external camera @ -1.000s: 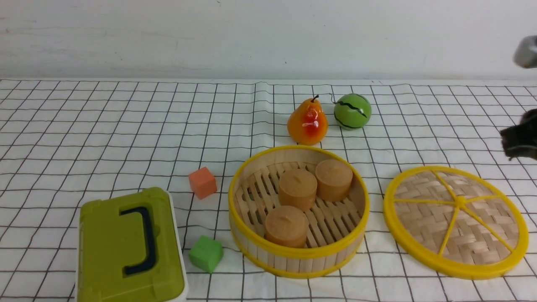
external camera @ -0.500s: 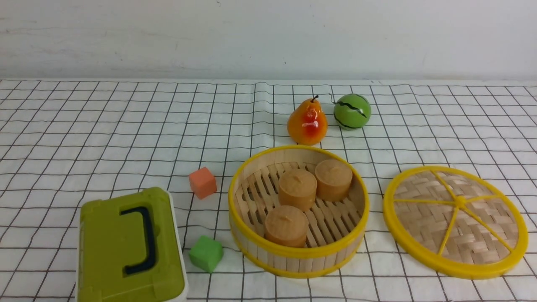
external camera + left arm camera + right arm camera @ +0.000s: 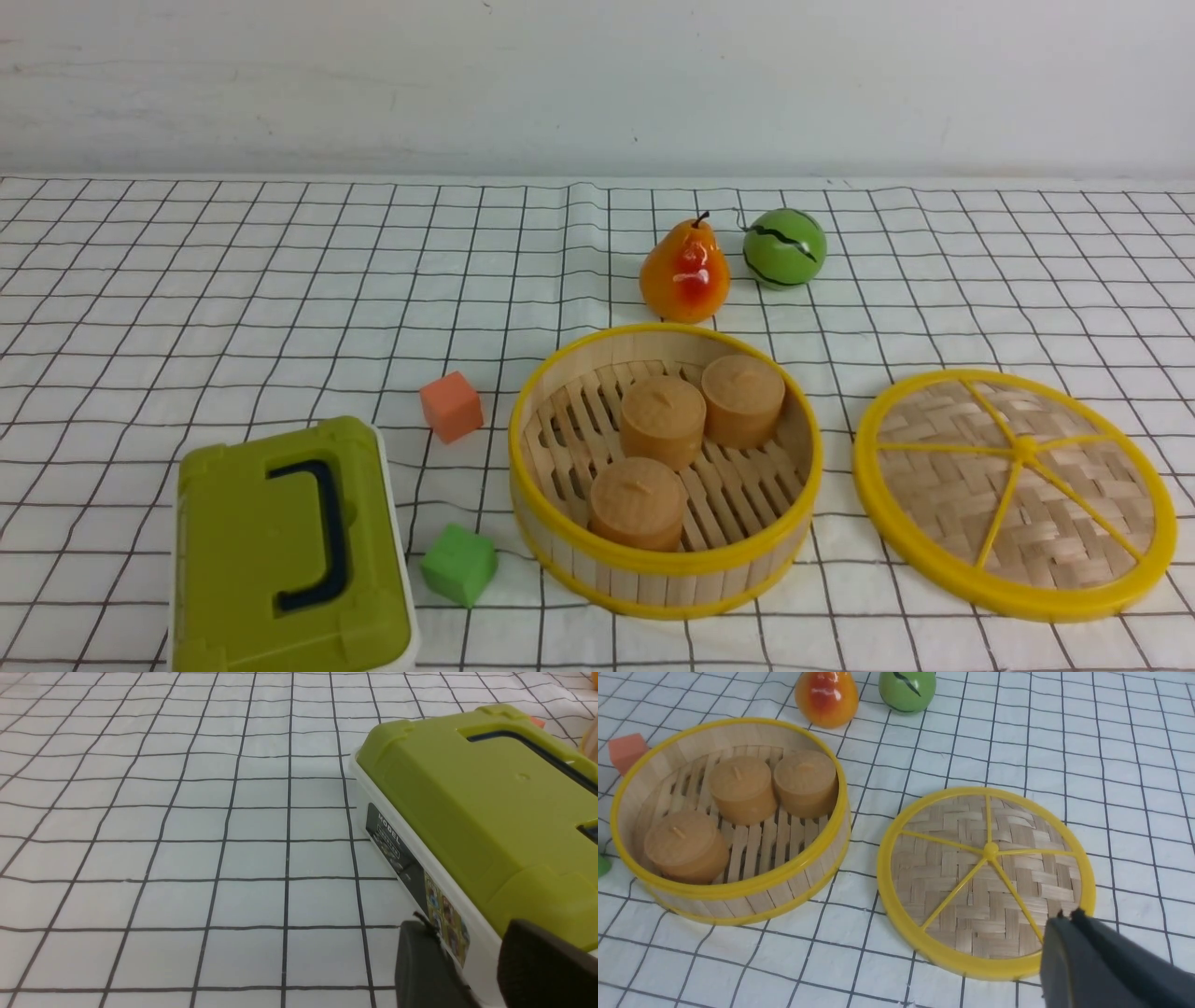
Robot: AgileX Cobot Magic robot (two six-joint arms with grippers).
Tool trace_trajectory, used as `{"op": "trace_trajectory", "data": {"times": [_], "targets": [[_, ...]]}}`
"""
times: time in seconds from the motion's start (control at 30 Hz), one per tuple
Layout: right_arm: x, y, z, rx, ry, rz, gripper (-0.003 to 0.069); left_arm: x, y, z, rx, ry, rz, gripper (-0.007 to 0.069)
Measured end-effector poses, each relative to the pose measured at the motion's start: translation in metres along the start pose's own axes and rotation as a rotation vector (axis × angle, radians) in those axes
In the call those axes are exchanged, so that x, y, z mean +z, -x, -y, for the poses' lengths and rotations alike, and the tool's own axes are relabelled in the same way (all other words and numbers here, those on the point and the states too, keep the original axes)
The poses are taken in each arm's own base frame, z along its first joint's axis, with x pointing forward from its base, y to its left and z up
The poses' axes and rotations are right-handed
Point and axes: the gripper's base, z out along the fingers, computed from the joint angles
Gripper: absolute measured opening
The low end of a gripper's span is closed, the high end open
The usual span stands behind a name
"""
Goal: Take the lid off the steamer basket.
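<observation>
The right tool [image 3: 1066,915] is closed on nothing, high above the table and clear of the lid [image 3: 934,485], which lies flat on the surface [image 3: 233,280] at the front view's lower right, just beside the uncovered steamer basket [image 3: 672,583] at lower centre. The left tool [image 3: 465,933] gapes empty beside the green box [image 3: 467,793].

Plain off-white wall [image 3: 597,84] spans 12 o'clock in the front view; a creased white tablecloth [image 3: 233,280] with a black grid fills 9 through 6 to 3 o'clock, evenly lit.
</observation>
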Motion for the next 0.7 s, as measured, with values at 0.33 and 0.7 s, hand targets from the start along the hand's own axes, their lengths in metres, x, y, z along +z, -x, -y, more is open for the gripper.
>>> {"op": "trace_trajectory", "data": {"times": [0.33, 0.7], "targets": [[0.007, -0.039, 0.005, 0.008, -0.073, 0.241, -0.0021, 0.0, 0.0, 0.0, 0.0, 0.0, 0.0, 0.0239], [0.036, -0.162, 0.012, 0.08, -0.166, 0.35, -0.0022, 0.0, 0.0, 0.0, 0.0, 0.0, 0.0, 0.0239]]}}
